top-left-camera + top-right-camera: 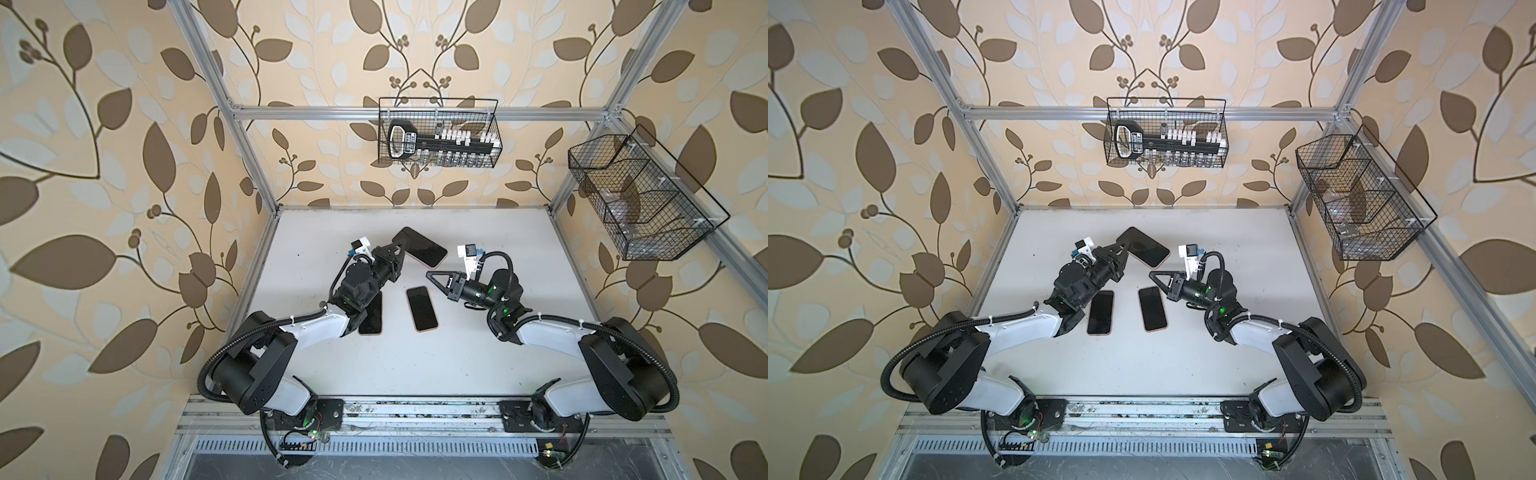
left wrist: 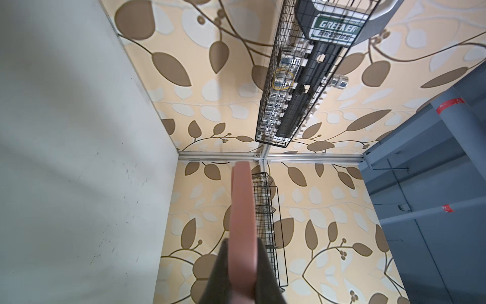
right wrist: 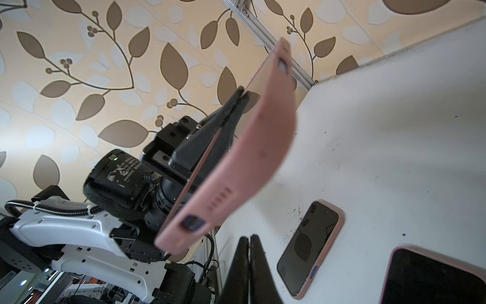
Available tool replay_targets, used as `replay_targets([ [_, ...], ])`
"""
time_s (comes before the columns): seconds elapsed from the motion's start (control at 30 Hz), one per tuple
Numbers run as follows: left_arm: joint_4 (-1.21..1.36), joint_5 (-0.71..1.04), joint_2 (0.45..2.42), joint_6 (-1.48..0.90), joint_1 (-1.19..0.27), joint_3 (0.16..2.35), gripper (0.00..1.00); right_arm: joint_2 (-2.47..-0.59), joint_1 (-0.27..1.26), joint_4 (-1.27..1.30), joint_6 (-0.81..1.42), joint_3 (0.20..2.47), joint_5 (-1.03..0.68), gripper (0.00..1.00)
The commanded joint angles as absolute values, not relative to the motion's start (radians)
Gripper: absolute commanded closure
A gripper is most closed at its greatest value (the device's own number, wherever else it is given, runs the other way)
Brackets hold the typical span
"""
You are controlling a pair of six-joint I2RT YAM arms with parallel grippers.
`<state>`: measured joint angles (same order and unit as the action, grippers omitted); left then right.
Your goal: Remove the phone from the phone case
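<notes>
My left gripper (image 1: 402, 248) clamps a corner of the cased phone (image 1: 424, 248), held aloft at frame centre in both top views. The right gripper (image 1: 432, 275), lower right of it, is shut and empty. I should open it, then peel the pink case (image 3: 249, 163) at its free edge.

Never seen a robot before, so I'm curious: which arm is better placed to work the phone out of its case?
Probably the right. The left gripper is shut on the pink-cased phone, holding it off the table. The right gripper is shut, empty and nearby, free to push.
</notes>
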<state>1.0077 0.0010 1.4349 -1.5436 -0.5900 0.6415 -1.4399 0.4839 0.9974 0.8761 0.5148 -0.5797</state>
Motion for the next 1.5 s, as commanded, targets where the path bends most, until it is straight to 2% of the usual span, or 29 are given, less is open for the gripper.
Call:
replay_targets([
  [0.0, 1.053, 0.009, 1.364, -1.517, -0.597, 0.668, 1.00, -1.412, 0.481, 1.014, 0.851, 0.496, -0.587, 0.86],
  [0.13, 1.015, 0.003, 1.354, -1.468, -0.598, 0.668, 1.00, -1.373, 0.484, 1.012, 0.879, 0.485, -0.603, 0.60],
  [0.23, 1.005, 0.001, 1.362, -1.443, -0.597, 0.670, 1.00, -1.340, 0.494, 1.011, 0.910, 0.487, -0.618, 0.51],
  [0.4, 1.040, 0.014, 1.401, -1.449, -0.597, 0.678, 1.00, -1.299, 0.497, 0.950, 0.971, 0.498, -0.589, 0.47],
  [0.6, 1.076, 0.026, 1.431, -1.465, -0.597, 0.687, 1.00, -1.329, 0.498, 0.945, 1.051, 0.524, -0.575, 0.50],
  [1.47, 1.101, 0.025, 1.466, -1.473, -0.598, 0.685, 1.00, -1.428, 0.527, 1.023, 1.080, 0.566, -0.542, 0.81],
])
